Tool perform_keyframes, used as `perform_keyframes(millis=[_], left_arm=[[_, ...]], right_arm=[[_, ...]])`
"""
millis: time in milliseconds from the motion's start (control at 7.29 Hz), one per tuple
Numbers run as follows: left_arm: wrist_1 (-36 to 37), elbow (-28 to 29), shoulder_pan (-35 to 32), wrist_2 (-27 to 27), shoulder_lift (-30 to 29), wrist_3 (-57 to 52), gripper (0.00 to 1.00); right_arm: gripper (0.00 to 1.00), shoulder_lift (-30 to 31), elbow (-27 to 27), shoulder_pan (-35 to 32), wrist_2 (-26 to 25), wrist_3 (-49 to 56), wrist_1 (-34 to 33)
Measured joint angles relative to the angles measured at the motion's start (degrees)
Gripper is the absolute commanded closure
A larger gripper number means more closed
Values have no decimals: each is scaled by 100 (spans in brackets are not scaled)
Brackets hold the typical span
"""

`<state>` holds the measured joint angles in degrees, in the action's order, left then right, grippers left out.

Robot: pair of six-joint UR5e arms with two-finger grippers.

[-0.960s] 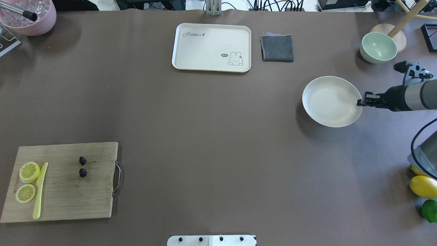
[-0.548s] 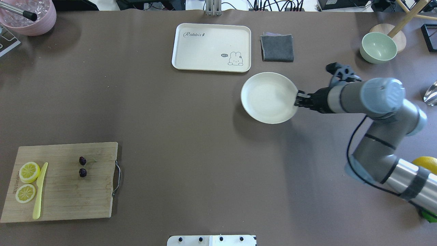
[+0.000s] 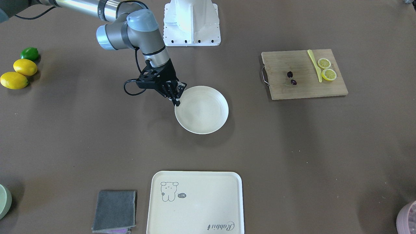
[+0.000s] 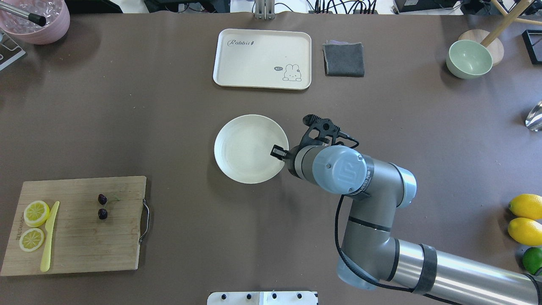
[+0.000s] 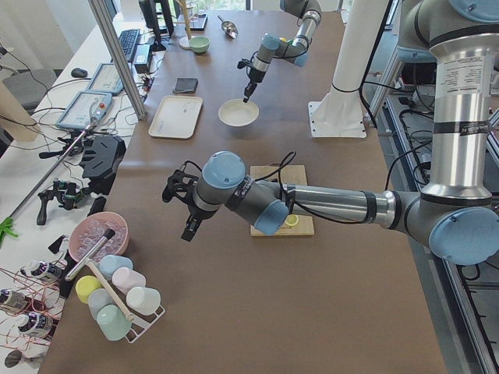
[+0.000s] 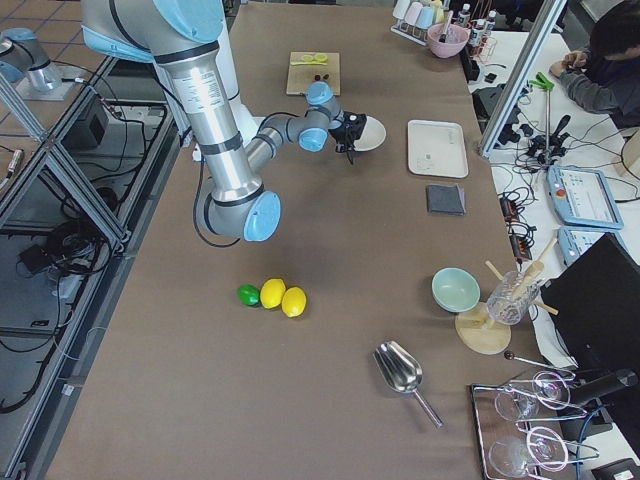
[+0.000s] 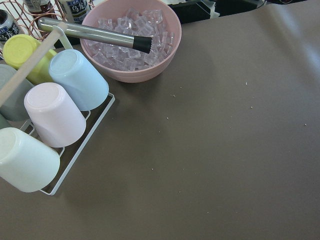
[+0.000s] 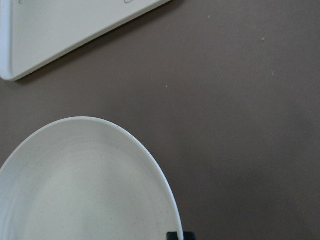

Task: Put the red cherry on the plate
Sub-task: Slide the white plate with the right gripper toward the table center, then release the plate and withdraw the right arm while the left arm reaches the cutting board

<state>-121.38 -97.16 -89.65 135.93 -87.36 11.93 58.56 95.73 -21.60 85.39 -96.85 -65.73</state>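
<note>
The red cherry [image 4: 102, 214] is a dark pair lying on the wooden cutting board [image 4: 84, 241] at the near left, also seen as the cherry [image 3: 290, 74] in the front view. The round cream plate [image 4: 247, 148] sits mid-table. My right gripper [image 4: 277, 151] is shut on the plate's right rim; the right wrist view shows the rim [image 8: 150, 165] and two fingertips [image 8: 175, 235]. My left gripper [image 5: 187, 227] shows only in the exterior left view, above the table's left end, and I cannot tell its state.
Lemon slices [image 4: 36, 213] and a yellow knife [image 4: 48, 237] share the board. A cream tray [image 4: 262, 55], grey cloth [image 4: 344, 59] and green bowl [image 4: 469, 58] line the far side. A pink ice bowl [image 4: 38, 21] is far left; lemons [image 4: 525, 231] near right.
My right arm has carried the plate leftward and nearer, from the table's right side to its middle. The cherry and the board have not moved.
</note>
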Motion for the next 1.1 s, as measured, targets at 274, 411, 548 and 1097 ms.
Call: perform_keyframes(millis=[274,411,548,1097], left_arm=[[0,-11,0,5,2,0,2],[-2,-39,7,29,1,1,2],[-6,-74,23,169,-9,115,2],[-391,-1047,1445,362,88,2963,2]], right_arm=[[0,-28,28,160,-205,172,-94],[0,-4,110,63,-160,431,-131],[0,52,284,-206,116,703,-282],[0,878,1156,-2230,2181,2839,-1149]])
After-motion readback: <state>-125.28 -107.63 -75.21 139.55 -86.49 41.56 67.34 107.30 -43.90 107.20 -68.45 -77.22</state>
